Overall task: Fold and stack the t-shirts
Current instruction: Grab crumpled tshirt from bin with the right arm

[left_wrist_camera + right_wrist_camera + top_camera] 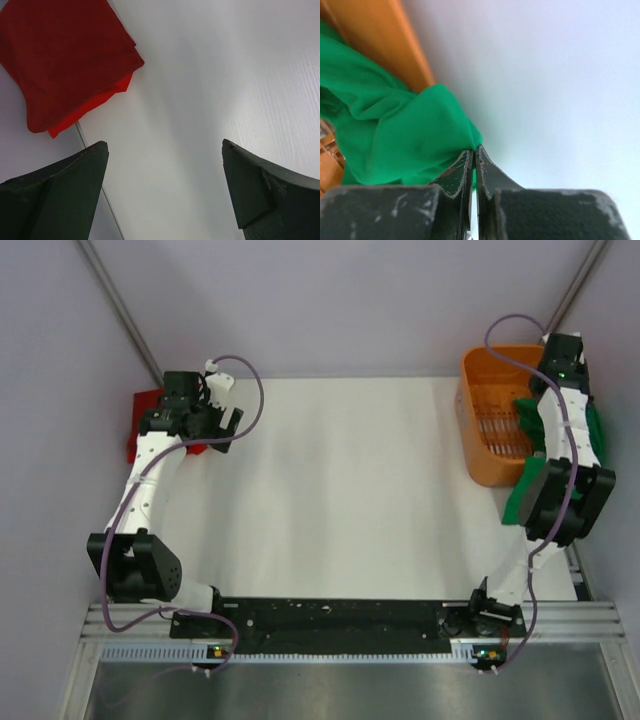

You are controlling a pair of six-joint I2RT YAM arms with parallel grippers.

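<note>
The dark red t-shirt (pixel 140 427) lies folded flat at the table's far left edge; in the left wrist view the red shirt (pixel 65 60) is up left of my fingers. My left gripper (pixel 222 422) (pixel 165 150) hangs open just right of it, with only bare table between its fingers. The bright green t-shirt (pixel 522 495) (pixel 395 130) spills over the near side of the orange basket. My right gripper (pixel 548 502) (pixel 474 149) is shut on a fold of the green cloth at its edge.
The orange plastic basket (pixel 482 390) (pixel 385 40) stands at the far right of the white table (pixel 340 490). Grey walls close in both sides. The right arm reaches over the basket's right side.
</note>
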